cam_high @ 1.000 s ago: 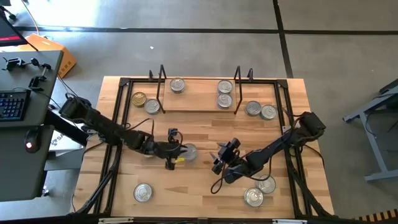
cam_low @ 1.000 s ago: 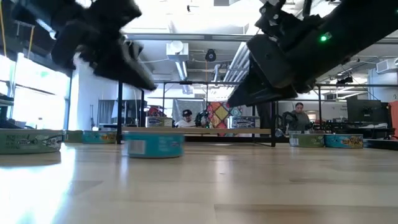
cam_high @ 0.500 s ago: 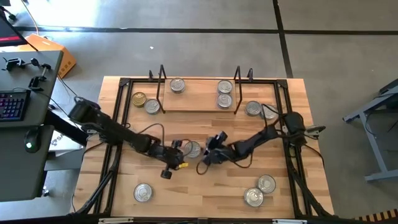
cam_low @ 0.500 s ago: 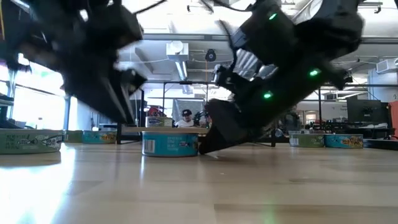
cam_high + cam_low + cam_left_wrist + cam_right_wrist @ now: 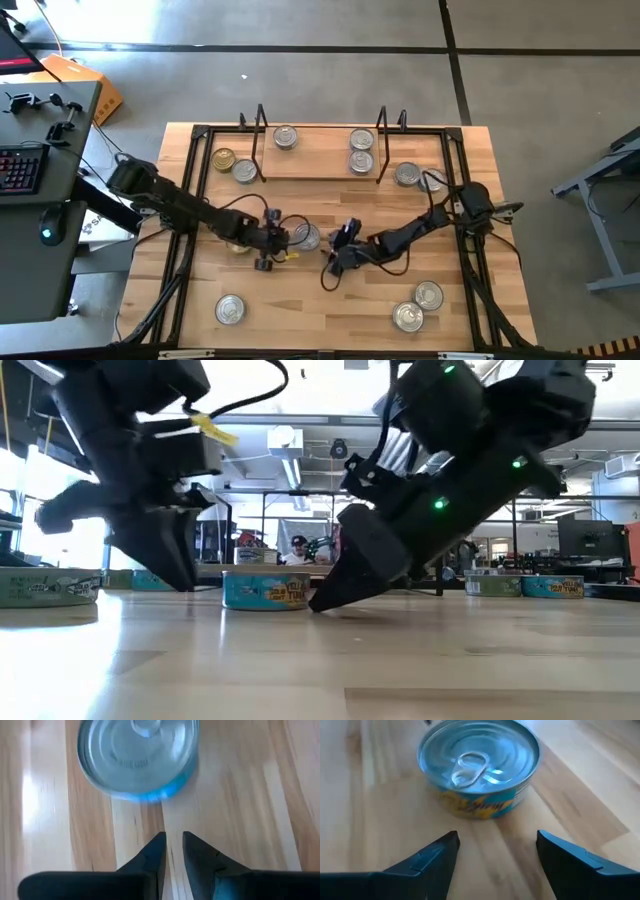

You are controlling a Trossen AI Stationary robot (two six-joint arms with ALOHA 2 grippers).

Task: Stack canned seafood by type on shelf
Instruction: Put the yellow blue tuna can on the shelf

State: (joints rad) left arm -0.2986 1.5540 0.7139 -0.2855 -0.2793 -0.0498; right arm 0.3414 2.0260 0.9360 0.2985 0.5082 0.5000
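Going left to right across the desk (image 5: pixel 330 310), we see 1 silver-lidded tin (image 5: pixel 230 309) near the front left, well apart from the rest. Further back on the left, 1 gold-lidded tin (image 5: pixel 223 159) and 1 silver-lidded tin (image 5: pixel 245 171) sit just outside the shelf's left wire upright.

The shelf (image 5: pixel 320 160) is a low light-wood board at the back of the desk. It holds 3 tins: 1 alone (image 5: pixel 285 137) towards its left end, and 2 (image 5: pixel 361 150) close together near its right upright. We cannot tell whether any of these are stacked.

In the middle of the desk stands the centre tin (image 5: pixel 308 237), silver-lidded with a ring pull, and with a teal wall and yellow print. Its lettering is too blurred for us to read.

The left end effector (image 5: pixel 268 243) sits just to the left of this tin, its fingers (image 5: pixel 155 852) nearly together with only a thin gap, holding nothing. The right end effector (image 5: pixel 335 255) is low on the tin's right side, its fingers (image 5: pixel 437 852) spread wide apart and short of the tin, not touching it.

To the right of the shelf lie 2 more silver tins (image 5: pixel 418 178), and 2 others (image 5: pixel 418 307) sit at the front right. In the low view, tins at the desk's edges show green or teal labels, unreadable to us.
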